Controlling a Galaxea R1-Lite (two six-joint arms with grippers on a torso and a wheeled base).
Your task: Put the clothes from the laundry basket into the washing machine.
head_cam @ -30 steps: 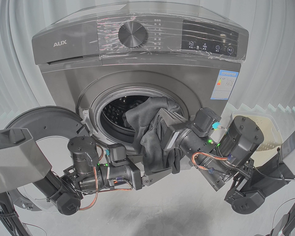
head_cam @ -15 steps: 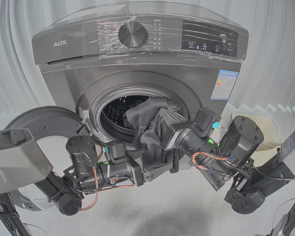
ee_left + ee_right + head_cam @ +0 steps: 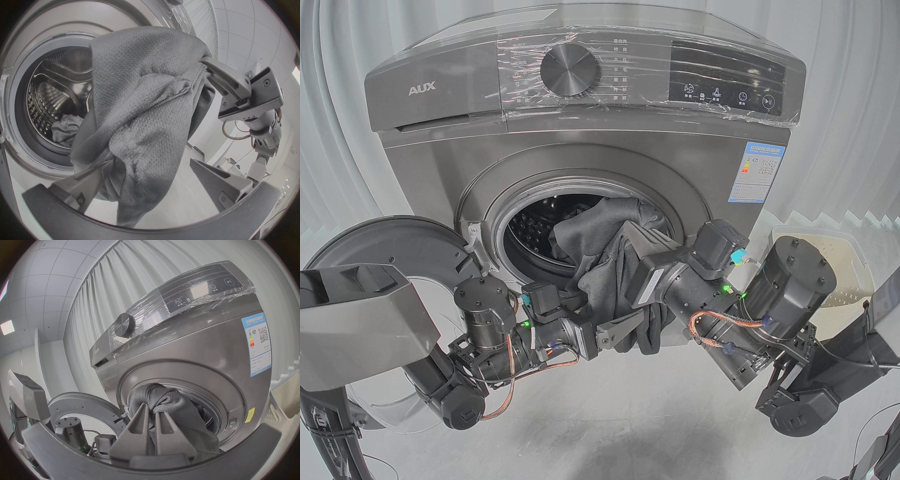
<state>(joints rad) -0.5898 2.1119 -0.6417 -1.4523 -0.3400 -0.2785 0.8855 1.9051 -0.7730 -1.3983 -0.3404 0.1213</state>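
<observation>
The left end effector point(image 3: 622, 328), fingers spread, has moved across to the hanging tail of the dark grey garment point(image 3: 600, 256), seemingly to help gather it in. The right end effector point(image 3: 151, 412) pinches that garment at the mouth of the washing machine point(image 3: 581, 150). The cloth is a soft, pitted mesh knit that drapes in folds. The drum point(image 3: 47, 93) is shiny perforated steel.

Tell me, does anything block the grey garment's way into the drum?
Nothing visible does. The door is swung aside, and the grey garment, held by the right gripper, hangs at the drum opening. Its lower end hangs outside, between the open fingers of the left gripper.
</observation>
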